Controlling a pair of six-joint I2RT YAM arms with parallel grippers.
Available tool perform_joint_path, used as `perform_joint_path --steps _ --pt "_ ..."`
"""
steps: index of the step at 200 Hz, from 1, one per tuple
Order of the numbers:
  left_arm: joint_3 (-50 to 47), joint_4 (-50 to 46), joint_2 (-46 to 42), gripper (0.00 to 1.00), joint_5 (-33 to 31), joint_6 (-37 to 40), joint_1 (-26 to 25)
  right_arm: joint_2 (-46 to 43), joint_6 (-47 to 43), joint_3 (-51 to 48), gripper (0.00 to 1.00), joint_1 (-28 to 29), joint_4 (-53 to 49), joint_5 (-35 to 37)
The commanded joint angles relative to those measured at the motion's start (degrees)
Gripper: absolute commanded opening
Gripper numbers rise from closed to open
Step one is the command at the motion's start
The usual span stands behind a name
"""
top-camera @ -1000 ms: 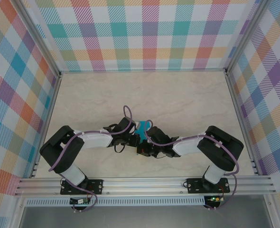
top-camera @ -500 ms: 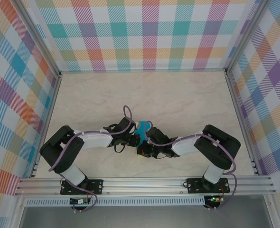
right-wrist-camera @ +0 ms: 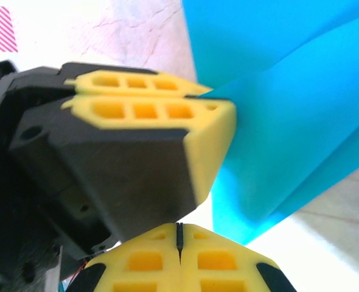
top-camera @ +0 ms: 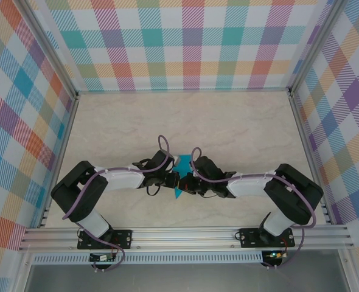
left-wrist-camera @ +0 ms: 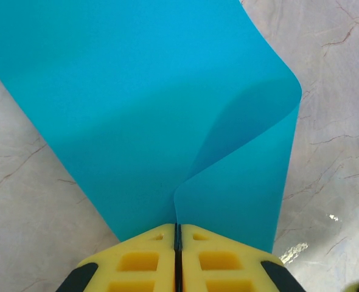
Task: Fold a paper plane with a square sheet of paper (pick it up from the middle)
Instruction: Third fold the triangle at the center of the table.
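While the left claw (left-wrist-camera: 176,234) is closed completely, its two yellow fingers (left-wrist-camera: 143,264) pressed together with no gap, it holds the paper (left-wrist-camera: 137,109) by one edge. From this claw the teal sheet spreads forward and away over the pale marbled surface (left-wrist-camera: 341,134). To the right of the claw the sheet is not flat. One part rises and curls over in a soft rounded bend, so that a second layer lies over the first, and this bend starts just at the fingertips.

The right claw (right-wrist-camera: 178,234) is just beside the left claw, and faces it from the opposite side. Its yellow fingers are likewise pressed together along a thin seam. The paper passes very near their tips, but whether any of it is caught between them I cannot tell. In the right wrist view the left claw is seen from the side, with the paper edge going in between its fingers.

From above, both arms (top-camera: 121,177) reach inward and meet at the left claw, over the near middle of the surface. Small teal parts of the paper show just beyond the left claw and just nearer than it. Checked walls (top-camera: 191,42) stand well apart from the left claw on three sides.
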Motion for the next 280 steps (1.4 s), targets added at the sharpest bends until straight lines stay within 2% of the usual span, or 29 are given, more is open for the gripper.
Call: perform_joint_path --steps 1,104,179,280 --pt "-1.09 -3.16 1.64 0.09 0.94 0.92 0.43 2.40 -0.96 0.19 0.00 -0.46 2.52 -1.70" --pt "-0.62 -3.14 2.28 0.09 1.24 1.16 0.41 7.69 -1.96 -0.50 0.00 -1.32 3.23 -2.10" --pt "-0.50 -3.55 2.32 0.09 1.20 1.25 0.38 -1.80 -6.84 -0.66 0.00 -5.57 -2.14 -2.21" --pt "-0.18 -3.45 3.02 0.09 1.67 1.26 0.37 4.80 -8.37 2.34 0.00 -7.52 0.06 -6.70"
